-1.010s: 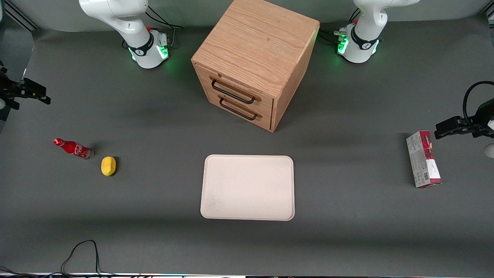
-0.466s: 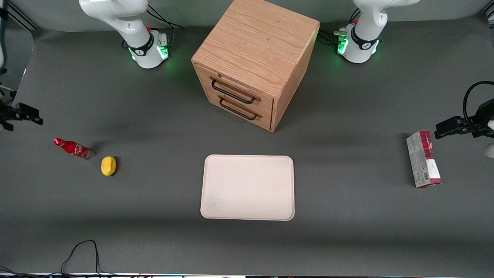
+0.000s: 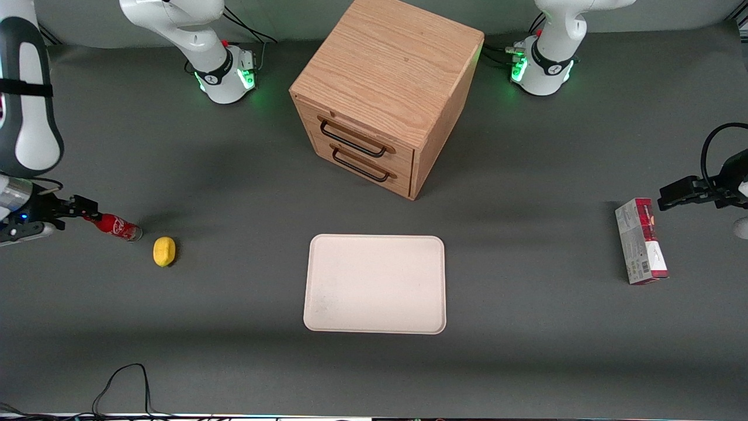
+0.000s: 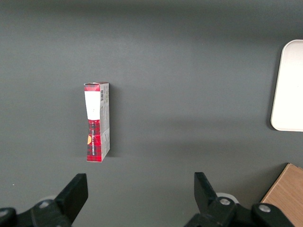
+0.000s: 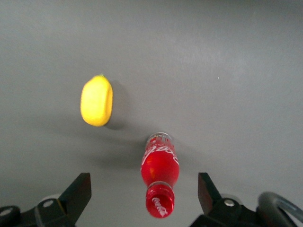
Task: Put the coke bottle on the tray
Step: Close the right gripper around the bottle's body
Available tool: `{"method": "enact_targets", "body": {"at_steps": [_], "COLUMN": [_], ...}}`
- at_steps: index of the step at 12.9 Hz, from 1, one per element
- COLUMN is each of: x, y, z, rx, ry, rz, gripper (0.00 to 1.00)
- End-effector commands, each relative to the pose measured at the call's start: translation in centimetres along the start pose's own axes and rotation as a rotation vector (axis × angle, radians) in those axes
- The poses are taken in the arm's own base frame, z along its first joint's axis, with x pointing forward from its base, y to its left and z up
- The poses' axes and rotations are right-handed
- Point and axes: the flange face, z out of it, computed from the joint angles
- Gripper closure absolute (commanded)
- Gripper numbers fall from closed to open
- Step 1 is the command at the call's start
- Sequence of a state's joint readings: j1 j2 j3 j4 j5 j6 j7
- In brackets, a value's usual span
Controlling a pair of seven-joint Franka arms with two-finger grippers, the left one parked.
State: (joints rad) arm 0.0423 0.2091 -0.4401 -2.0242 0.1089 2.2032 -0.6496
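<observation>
Open claw (image 5: 143, 198) above coke bottle (image 5: 159, 176); lemon (image 5: 97, 101) near, apart.

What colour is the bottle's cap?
Red, like the coke bottle itself; clearest in the right wrist view.

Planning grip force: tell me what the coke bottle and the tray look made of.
Coke bottle: probably glossy plastic or glass; it shows shiny highlights and a clear base. Tray: matte cream-white, likely moulded plastic, with rounded corners and a low rim. The open tool hangs above the bottle's cap.
</observation>
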Motion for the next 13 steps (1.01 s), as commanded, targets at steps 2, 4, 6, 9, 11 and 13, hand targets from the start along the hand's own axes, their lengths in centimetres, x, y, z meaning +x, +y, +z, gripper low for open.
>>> {"method": "enact_targets", "body": {"at_steps": [2,4,6,9,11,13], "x": [-1.7,-2.3,-2.4,-2.4,-2.3,-2.1], "y": [0.5,0.6,0.6,0.7,0.8,0.8], "z": [2.0,3.0,3.2,3.8,3.8,3.6], "rx": [0.007,-0.008,-0.010,-0.009,-0.011,-0.012], "ry": [0.012,0.026,0.025,0.015,0.012,0.015], "rz": [0.006,0.011,0.013,0.013,0.014,0.013], "gripper": [0.00,0.00,0.04,0.60,0.91,1.00]}}
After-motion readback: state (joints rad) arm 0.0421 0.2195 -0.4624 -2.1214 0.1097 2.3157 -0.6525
